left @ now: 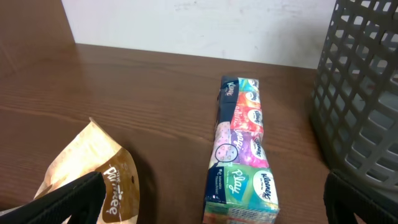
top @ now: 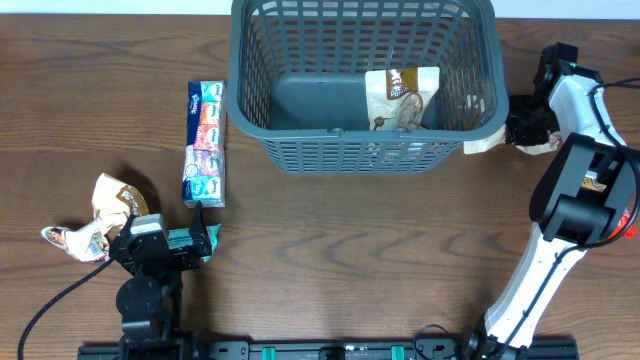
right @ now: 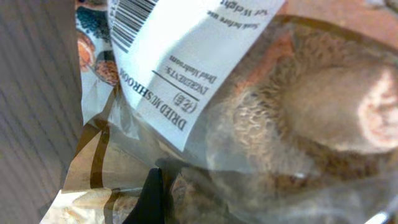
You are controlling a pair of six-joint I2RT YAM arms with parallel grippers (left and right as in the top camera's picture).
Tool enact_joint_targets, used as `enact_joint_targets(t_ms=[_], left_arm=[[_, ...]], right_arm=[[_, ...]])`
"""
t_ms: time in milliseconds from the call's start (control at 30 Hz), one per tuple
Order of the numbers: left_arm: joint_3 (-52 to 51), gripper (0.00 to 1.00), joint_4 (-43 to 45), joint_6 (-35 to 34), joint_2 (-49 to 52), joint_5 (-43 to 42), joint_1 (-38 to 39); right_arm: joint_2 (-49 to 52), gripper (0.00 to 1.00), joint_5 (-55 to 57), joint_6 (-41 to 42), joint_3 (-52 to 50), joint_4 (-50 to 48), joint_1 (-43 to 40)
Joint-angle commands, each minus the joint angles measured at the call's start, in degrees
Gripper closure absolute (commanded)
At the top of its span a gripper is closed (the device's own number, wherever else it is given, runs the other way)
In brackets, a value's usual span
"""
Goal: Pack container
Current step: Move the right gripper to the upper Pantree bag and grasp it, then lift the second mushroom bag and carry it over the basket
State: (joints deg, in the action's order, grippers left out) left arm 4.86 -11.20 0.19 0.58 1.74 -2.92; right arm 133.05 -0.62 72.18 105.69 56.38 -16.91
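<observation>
The container [top: 365, 80], a dark grey lattice basket, stands at the table's far middle with one brown snack packet [top: 402, 98] inside. My right gripper [top: 512, 131] is just outside the basket's right wall, shut on a clear dried mushroom packet [top: 484, 144]. That packet [right: 261, 106] fills the right wrist view, pressed against one black finger [right: 151, 199]. My left gripper [top: 200, 240] rests open near the front left, nothing between its fingers. Ahead of it lies a colourful tissue pack [left: 242, 149], with the basket wall [left: 364, 93] at the right.
The tissue pack [top: 205, 143] lies lengthwise left of the basket. A crumpled brown packet [top: 112, 198] and another small packet [top: 68, 240] sit at the front left, beside the left arm. In the left wrist view the brown packet [left: 93, 177] lies beyond the left finger.
</observation>
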Motion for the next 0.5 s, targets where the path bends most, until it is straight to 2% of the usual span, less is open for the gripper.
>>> enact_joint_targets(t_ms=[0,167,467], left_arm=[[-1.0,0.01,-1.5,-0.1,-0.3,0.3,-0.3],[-1.0,0.01,-1.5,-0.1,-0.3,0.3,-0.3],[-1.0,0.01,-1.5,-0.1,-0.3,0.3,-0.3]], right_arm=[[2.9,0.98,0.6,-1.5,-0.7,1.3,0.1],[1.7,0.99,0.9,-6.4,6.4,6.6,0.1],[-9.0,0.98,1.0,-16.6,33.9,16.0,0.1]])
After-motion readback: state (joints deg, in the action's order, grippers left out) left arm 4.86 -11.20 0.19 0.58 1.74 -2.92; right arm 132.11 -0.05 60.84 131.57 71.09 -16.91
